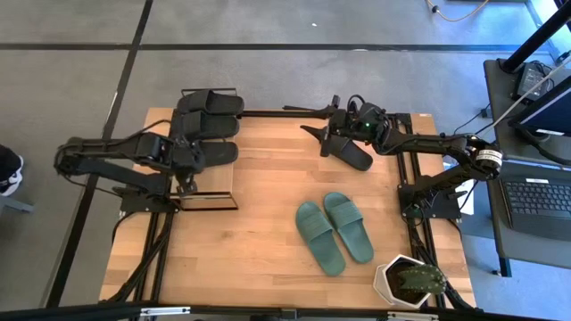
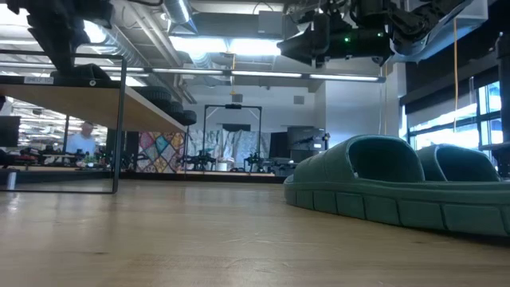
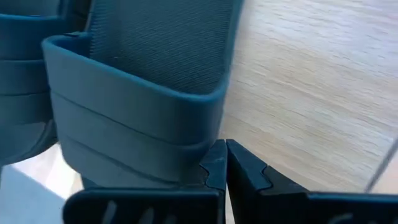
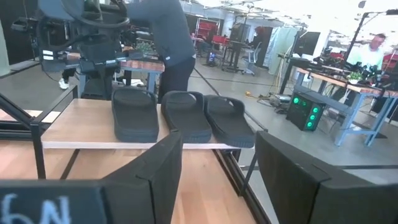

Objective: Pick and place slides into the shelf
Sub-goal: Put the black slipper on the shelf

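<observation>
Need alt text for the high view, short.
Empty right gripper above a black rubber slide on the wooden table; three more black slides sit on the small wooden shelf by the shut left gripper. A teal-green slide pair lies on the table.

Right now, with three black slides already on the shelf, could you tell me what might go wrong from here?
1. The right gripper is empty above a black slide on the table; the slide could slip out when picked up.
2. The shelf top already holds three black slides side by side, the outer one overhanging the edge, so a fourth may knock it off.
3. The shut left gripper sits close to those slides and could bump them.
</observation>
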Available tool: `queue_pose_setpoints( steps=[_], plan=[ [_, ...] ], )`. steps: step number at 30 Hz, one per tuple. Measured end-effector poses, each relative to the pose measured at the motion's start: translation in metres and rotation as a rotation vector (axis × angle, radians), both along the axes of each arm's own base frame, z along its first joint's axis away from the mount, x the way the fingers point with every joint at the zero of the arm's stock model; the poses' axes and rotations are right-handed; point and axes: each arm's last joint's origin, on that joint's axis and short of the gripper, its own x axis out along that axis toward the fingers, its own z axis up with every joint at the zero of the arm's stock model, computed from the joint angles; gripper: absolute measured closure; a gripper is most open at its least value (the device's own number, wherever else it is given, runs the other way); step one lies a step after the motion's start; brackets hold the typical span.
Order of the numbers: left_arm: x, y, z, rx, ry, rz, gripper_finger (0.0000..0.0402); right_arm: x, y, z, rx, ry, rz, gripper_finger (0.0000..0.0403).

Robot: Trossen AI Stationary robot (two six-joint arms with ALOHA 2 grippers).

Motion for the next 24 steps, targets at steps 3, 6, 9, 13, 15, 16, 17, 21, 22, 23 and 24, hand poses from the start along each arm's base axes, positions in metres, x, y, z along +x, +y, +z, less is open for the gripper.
queue_pose_setpoints(
  steps=[3,6,9,13,15,16,17,21,22,23,24],
  plan=[
    [0.0047,0.0005,-0.0023,0.033,0.028,0.016,0.0401,0.0001,0.0000,-0.0007,0.003,0.006,0.000,0.0200],
    [0.0083,0.0013,-0.0041,0.063,0.051,0.021,0.0401,0.0001,0.0000,-0.0008,0.003,0.007,0.000,0.0200],
    [0.0103,0.0024,-0.0051,0.099,0.068,0.030,0.0401,0.0001,0.0000,-0.0011,0.004,0.010,0.000,0.0200],
    [0.0112,0.0033,-0.0054,0.132,0.070,0.051,0.0401,0.0002,-0.0001,-0.0035,0.015,0.032,0.000,0.0200],
    [0.0109,0.0037,-0.0052,0.145,0.068,0.059,0.0401,0.0002,-0.0001,-0.0045,0.020,0.042,0.000,0.0200],
    [0.0110,0.0039,-0.0051,0.151,0.066,0.064,0.0401,0.0002,-0.0001,-0.0048,0.021,0.044,0.000,0.0200],
    [0.0109,0.0041,-0.0050,0.156,0.063,0.074,0.0401,0.0002,-0.0001,-0.0049,0.022,0.045,0.000,0.0200],
    [0.0108,0.0045,-0.0048,0.170,0.059,0.085,0.0402,0.0002,-0.0001,-0.0049,0.022,0.045,0.000,0.0200],
    [0.0108,0.0046,-0.0048,0.175,0.060,0.086,0.0402,0.0002,-0.0001,-0.0049,0.022,0.045,0.001,0.0200],
    [0.0108,0.0048,-0.0047,0.181,0.059,0.087,0.0401,0.0002,-0.0001,-0.0049,0.022,0.045,0.000,0.0200],
    [0.0108,0.0049,-0.0046,0.185,0.058,0.088,0.0401,0.0002,-0.0001,-0.0049,0.022,0.045,0.000,0.0200]
  ],
)
